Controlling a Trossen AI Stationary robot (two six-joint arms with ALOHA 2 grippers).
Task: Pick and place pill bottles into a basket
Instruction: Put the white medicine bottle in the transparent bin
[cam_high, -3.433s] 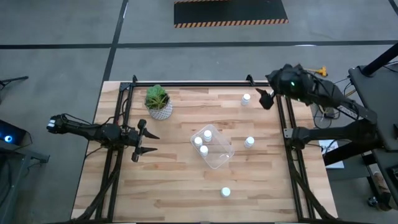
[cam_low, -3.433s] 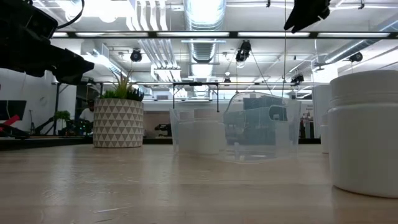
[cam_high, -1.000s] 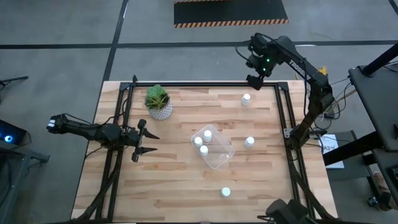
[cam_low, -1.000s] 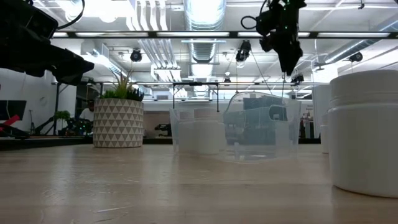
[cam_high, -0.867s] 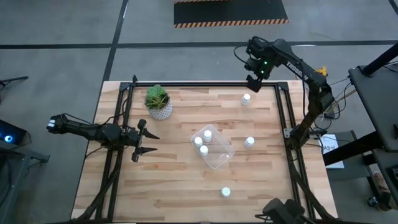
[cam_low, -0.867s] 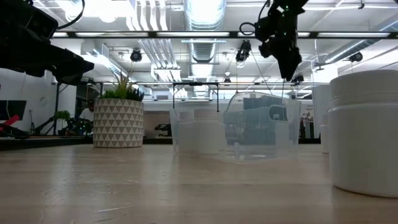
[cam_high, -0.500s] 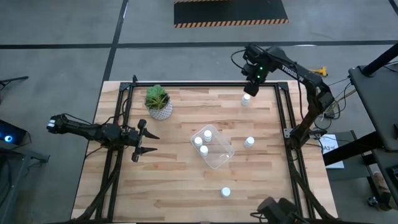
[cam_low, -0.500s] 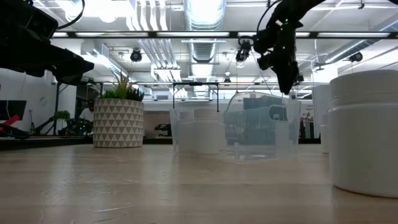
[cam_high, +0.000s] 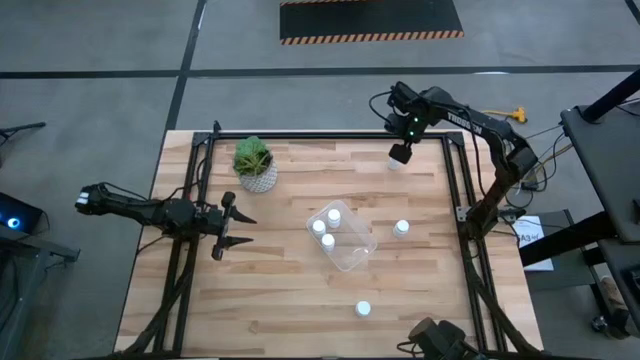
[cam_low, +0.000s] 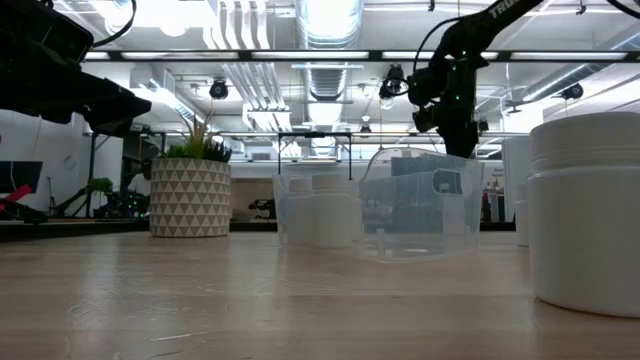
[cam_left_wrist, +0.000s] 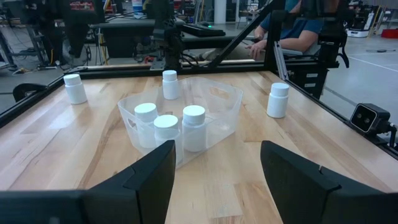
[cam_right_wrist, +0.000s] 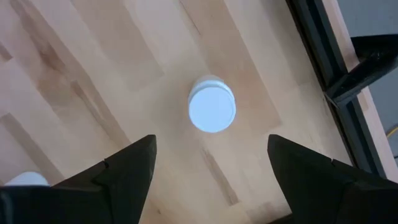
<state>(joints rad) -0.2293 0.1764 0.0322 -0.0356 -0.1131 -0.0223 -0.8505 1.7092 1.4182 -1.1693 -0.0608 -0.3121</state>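
Right tool: poised above the far right corner of the table, fingers spread apart with nothing between them; the right wrist view shows the two dark fingers on either side of open wood.
Target bottle: stands upright directly beneath the right tool, cap facing up, centred between the finger lines and a little ahead of them; its long axis is vertical, in line with the tool's approach.
Key relation: the bottle lies straight below, so I judge the next move to be a plain descent, then a closing on the body.
Basket: well away from the right tool, toward the table's middle; three bottles already stand inside it.
Other loose bottles: one between the right tool and the basket's near side, another farther off at the near edge.
Left tool: waiting at the left side, fingers apart, empty, far from the target; the right arm is clearly nearer.
Plant pot: beside the left tool, out of the way.
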